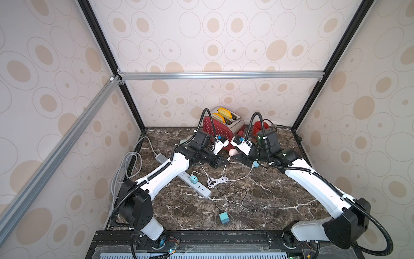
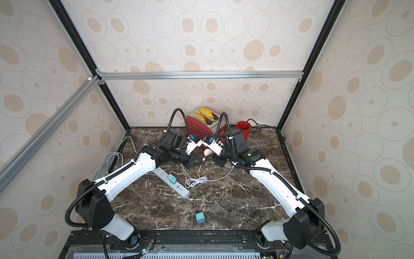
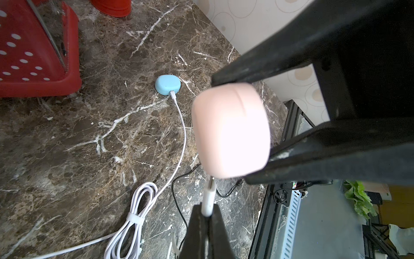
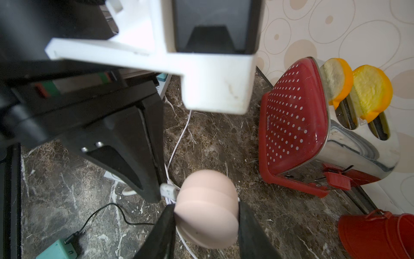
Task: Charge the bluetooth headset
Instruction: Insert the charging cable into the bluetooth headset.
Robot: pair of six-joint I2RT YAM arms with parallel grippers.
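The bluetooth headset is a rounded pink case (image 4: pixel 207 210), held above the marble table between the black fingers (image 3: pixel 313 157) of my right gripper (image 4: pixel 207 209), which is shut on its sides. My left gripper (image 3: pixel 207 210) is shut on the white plug (image 3: pixel 208 197) of a charging cable. The plug's metal tip meets the pink case (image 3: pixel 230 130) at its edge; whether it is seated I cannot tell. In both top views the two grippers meet at the pink case (image 1: pixel 233 153) (image 2: pixel 208 153), in front of the toaster.
A white power strip (image 1: pixel 195 183) carries a teal charger (image 1: pixel 193 179) feeding a coiled white cable (image 1: pixel 216 181). A blue case (image 3: pixel 168 84) lies plugged in nearby. A loose teal charger (image 1: pixel 224 218) trails a black cable. Red toaster (image 1: pixel 215 132) and red cup (image 1: pixel 261 127) stand behind.
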